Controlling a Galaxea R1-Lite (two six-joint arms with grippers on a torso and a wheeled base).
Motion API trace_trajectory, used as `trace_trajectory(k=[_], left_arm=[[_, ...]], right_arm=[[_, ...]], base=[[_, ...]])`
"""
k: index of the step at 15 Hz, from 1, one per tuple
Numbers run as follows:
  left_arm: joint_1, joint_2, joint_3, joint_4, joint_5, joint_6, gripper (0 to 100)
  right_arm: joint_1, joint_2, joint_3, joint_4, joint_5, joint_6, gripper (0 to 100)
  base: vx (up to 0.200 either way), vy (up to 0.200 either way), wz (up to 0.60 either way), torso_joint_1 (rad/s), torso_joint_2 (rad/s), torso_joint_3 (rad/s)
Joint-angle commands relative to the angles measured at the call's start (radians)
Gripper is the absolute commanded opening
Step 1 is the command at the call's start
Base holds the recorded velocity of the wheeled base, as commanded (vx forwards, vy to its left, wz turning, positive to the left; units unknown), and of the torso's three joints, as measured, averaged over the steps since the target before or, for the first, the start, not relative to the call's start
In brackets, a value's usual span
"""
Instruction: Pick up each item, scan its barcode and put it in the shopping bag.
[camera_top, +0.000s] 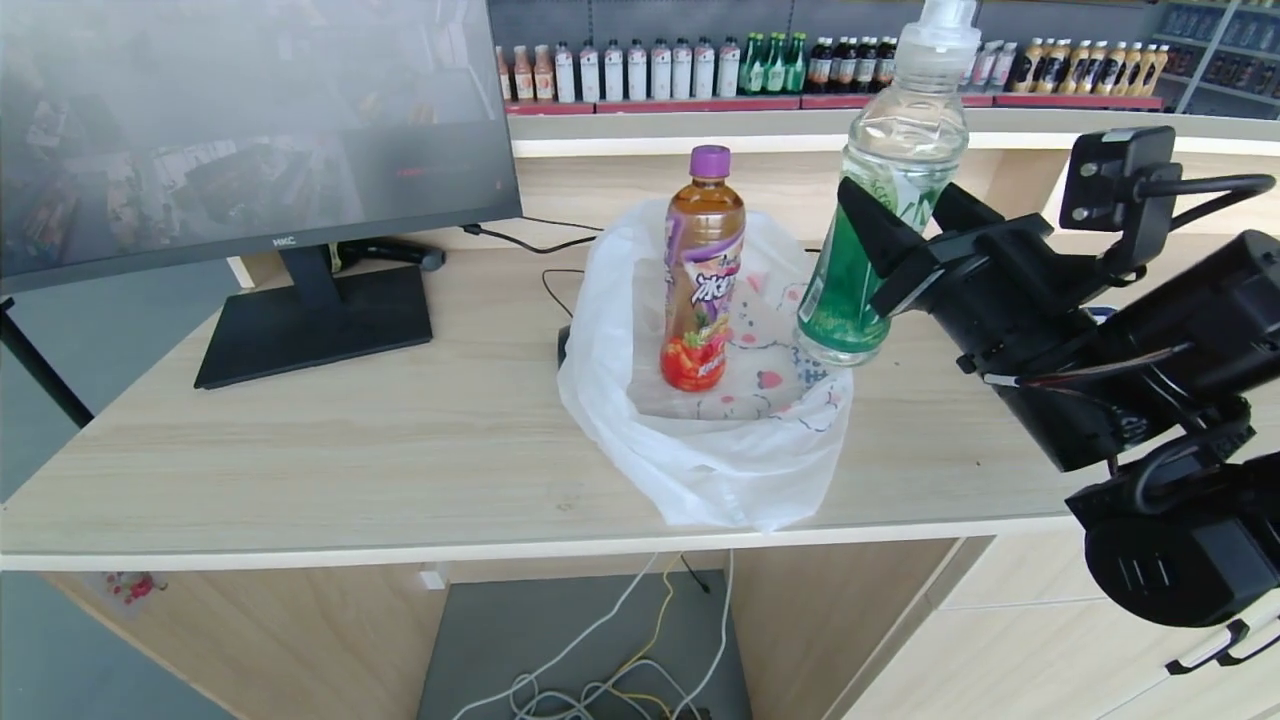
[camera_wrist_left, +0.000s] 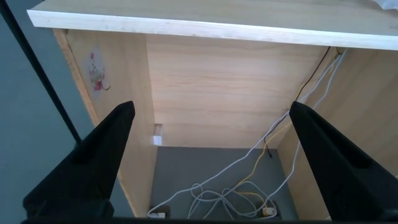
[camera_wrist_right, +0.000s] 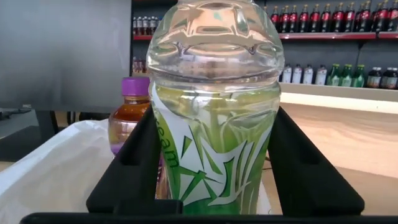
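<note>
The water bottle (camera_top: 905, 130) is clear, glossy plastic, the shopping bag (camera_top: 700, 470) thin and crinkled. The bench (camera_top: 400, 440) shows matt wood grain.

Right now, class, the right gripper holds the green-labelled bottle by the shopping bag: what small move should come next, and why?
Probably ease the green-labelled bottle slightly toward the robot's left, over the shopping bag's mouth. The right gripper holds it at the bag's right rim, and a purple-capped bottle already stands inside, so aim beside that one.
</note>
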Motion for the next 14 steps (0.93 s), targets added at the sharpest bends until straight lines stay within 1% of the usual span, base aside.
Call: trace_trajectory(k=[1, 14], left_arm=[[0.0, 0.0, 0.0, 0.0, 0.0, 0.0, 100], [0.0, 0.0, 0.0, 0.0, 0.0, 0.0, 100]], right_arm=[[0.001, 0.035, 0.004, 0.001, 0.001, -0.002, 0], [-0.003, 0.173, -0.101, 0.001, -0.001, -0.008, 0]], base=[[0.0, 0.0, 0.0, 0.0, 0.0, 0.0], [0.0, 0.0, 0.0, 0.0, 0.0, 0.0]])
